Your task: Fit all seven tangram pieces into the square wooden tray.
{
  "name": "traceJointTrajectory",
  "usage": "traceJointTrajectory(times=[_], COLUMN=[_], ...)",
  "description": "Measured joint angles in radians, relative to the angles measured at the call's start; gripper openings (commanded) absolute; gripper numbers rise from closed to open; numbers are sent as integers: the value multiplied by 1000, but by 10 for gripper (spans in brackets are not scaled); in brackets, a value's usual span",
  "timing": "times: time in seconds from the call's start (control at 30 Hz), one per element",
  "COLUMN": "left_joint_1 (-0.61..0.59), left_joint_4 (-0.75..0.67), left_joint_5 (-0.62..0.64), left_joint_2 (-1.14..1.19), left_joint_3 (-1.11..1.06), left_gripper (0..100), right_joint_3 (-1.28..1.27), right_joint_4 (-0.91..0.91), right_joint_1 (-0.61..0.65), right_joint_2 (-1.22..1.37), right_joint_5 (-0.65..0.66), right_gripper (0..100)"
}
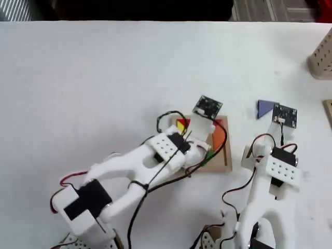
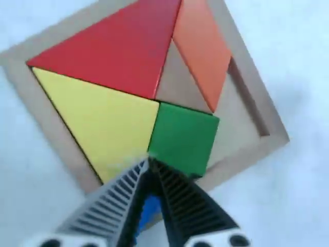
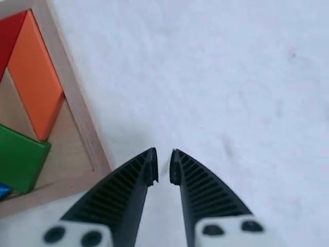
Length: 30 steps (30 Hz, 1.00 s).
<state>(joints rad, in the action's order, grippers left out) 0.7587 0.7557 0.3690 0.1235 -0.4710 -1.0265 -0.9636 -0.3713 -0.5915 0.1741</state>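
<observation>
Above a blue piece (image 2: 149,211), the left gripper's (image 2: 149,164) jaws are closed on nothing over one corner of the square wooden tray (image 2: 261,103), just beside the green square (image 2: 182,139). Treat that piece as a small painted wooden tile: light, stiff and probably slick on its faces, so it may twist in the jaws. Hold it across two opposite edges near its middle, and lower it flat.

Seated in the tray, edges touching, are the red triangle (image 2: 118,51), the yellow triangle (image 2: 103,118), the orange parallelogram (image 2: 203,46) and the green square. Bare wood shows in a triangular gap between red, orange and green, and along the rim past the green square. The fits look tight, so expect a tilted piece to jam.

Out on the bench (image 1: 104,78), well apart from the tray, a blue-violet triangle (image 1: 265,108) lies near the right arm. The right gripper (image 3: 163,164) hovers over bare bench just beside the tray's rim, jaws barely parted, nothing between them.
</observation>
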Motion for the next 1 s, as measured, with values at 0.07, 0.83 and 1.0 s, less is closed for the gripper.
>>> traceJointTrajectory(times=[0.07, 0.83, 1.0], left_joint_1=[-8, -52, -11], left_joint_4=[0, -34, -34], left_joint_5=[0, 2, 0], left_joint_2=[-18, -143, 3], left_joint_3=[-2, -187, -81], left_gripper=[24, 24, 24], right_joint_3=[0, 0, 0], right_joint_4=[0, 0, 0], right_joint_1=[0, 0, 0], right_joint_2=[0, 0, 0], right_joint_5=[0, 0, 0], right_gripper=[49, 49, 49])
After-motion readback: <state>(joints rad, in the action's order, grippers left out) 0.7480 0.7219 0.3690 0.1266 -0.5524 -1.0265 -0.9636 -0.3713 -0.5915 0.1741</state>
